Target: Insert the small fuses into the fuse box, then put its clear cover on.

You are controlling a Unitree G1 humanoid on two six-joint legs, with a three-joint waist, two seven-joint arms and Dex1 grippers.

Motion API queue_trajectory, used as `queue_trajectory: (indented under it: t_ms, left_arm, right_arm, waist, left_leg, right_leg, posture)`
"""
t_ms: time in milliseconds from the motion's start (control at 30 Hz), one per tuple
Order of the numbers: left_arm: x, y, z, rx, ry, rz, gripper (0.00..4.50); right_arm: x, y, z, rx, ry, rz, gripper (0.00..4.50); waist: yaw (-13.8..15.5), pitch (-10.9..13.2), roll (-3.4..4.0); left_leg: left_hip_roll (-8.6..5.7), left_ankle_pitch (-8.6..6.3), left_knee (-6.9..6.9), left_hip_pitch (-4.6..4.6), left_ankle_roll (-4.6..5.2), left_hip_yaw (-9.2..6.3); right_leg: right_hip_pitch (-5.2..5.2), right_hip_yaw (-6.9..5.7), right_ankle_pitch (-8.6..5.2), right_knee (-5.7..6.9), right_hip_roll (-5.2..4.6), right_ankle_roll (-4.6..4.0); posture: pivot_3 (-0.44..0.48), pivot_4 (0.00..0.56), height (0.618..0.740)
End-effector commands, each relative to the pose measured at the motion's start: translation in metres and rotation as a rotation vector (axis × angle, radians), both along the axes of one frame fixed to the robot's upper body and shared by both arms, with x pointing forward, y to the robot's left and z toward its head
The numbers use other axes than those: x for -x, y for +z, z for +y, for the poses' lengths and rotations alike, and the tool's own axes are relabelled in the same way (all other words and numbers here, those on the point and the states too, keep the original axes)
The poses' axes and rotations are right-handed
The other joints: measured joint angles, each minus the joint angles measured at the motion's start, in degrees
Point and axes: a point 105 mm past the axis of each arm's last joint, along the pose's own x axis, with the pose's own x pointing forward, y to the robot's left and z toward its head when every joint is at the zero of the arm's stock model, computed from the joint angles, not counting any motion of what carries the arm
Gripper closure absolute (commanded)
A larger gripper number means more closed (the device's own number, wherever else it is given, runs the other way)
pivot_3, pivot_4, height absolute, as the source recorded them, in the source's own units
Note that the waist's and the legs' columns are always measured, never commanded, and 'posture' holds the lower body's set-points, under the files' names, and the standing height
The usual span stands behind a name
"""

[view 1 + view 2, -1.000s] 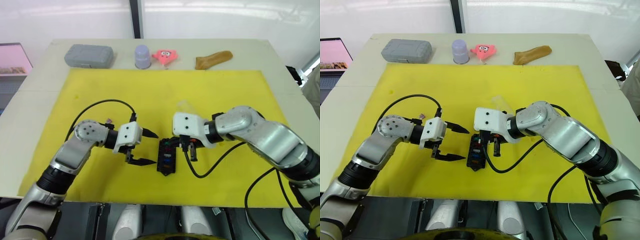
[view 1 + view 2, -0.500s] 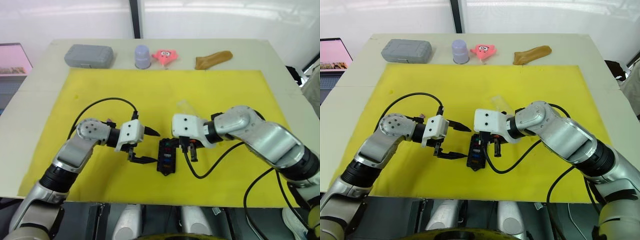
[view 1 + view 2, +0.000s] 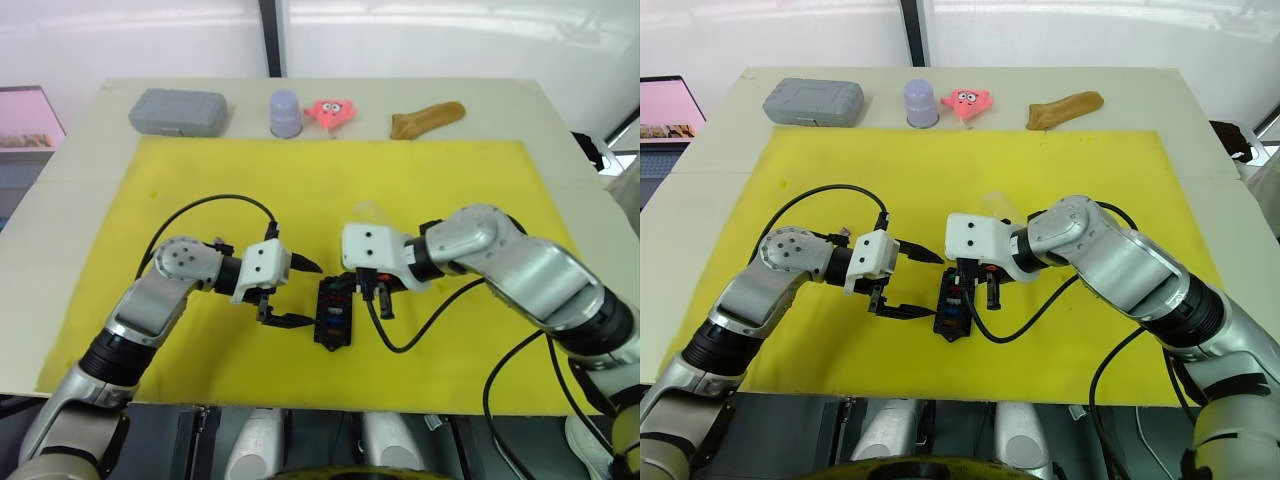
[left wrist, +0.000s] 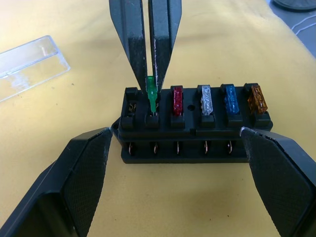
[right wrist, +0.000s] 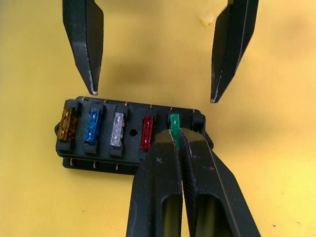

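Right fingers (image 5: 174, 136) pinch green fuse (image 4: 151, 93) — blades hidden in fuse box (image 4: 192, 131).

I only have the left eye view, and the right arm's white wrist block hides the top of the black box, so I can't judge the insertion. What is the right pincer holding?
Observer: The right pincer is shut on a small green plastic blade fuse. The fuse stands in a slot of the black rectangular plastic fuse box, higher than the fuses beside it.
Operator: Once that one is down, are any slots left to fill?
Observer: One. The end slot just beyond the green fuse is empty.
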Motion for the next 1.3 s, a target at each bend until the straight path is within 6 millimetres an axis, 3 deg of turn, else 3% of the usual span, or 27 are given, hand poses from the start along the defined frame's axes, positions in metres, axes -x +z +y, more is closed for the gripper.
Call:
queue_trajectory:
  t_ms: [33,267,567,800,1300]
  left_arm:
    - [0.000,0.007,-0.002,0.014,-0.005,-0.032,0.11]
    - [0.000,0.007,-0.002,0.016,-0.001,-0.032,0.11]
    - [-0.001,0.005,-0.001,0.014,0.003,-0.030,0.11]
    - [-0.002,0.005,-0.002,0.017,0.002,-0.033,0.11]
    - [-0.001,0.005,-0.003,0.020,0.000,-0.036,0.11]
  right_arm:
    - [0.002,0.003,0.002,0.001,0.021,-0.026,4.50]
    - [0.003,0.001,0.004,0.007,0.030,-0.022,4.50]
    - [0.005,0.024,0.011,-0.040,0.032,-0.025,4.50]
    - [0.004,0.009,0.005,0.008,0.022,-0.022,4.50]
    - [0.001,0.004,0.004,0.007,0.005,-0.023,4.50]
  waist:
    - [-0.02,0.00,0.00]
    - [-0.02,-0.01,0.00]
    - [-0.07,-0.01,0.00]
    - [-0.02,-0.01,0.00]
    - [-0.08,-0.02,0.00]
  left_leg:
    - [0.00,0.00,0.00,0.00,0.00,0.00]
    - [0.00,0.00,0.01,0.00,0.00,0.00]
    - [-0.01,0.00,0.03,0.01,0.00,0.00]
    - [-0.04,0.00,0.04,0.01,0.00,-0.01]
    - [-0.05,0.00,0.05,0.01,0.00,-0.02]
  right_leg:
    - [-0.01,0.00,0.00,0.01,0.00,0.00]
    - [0.00,0.00,0.00,0.03,0.00,0.00]
    - [-0.01,0.00,0.00,0.05,0.00,0.00]
    - [0.00,-0.01,0.00,0.05,-0.03,0.00]
    - [0.00,-0.02,0.00,0.08,-0.02,0.00]
  posture:
    - [0.000,0.150,0.740]
    - [0.000,0.150,0.740]
    - [0.000,0.150,0.740]
    - [0.000,0.150,0.740]
    - [0.000,0.150,0.740]
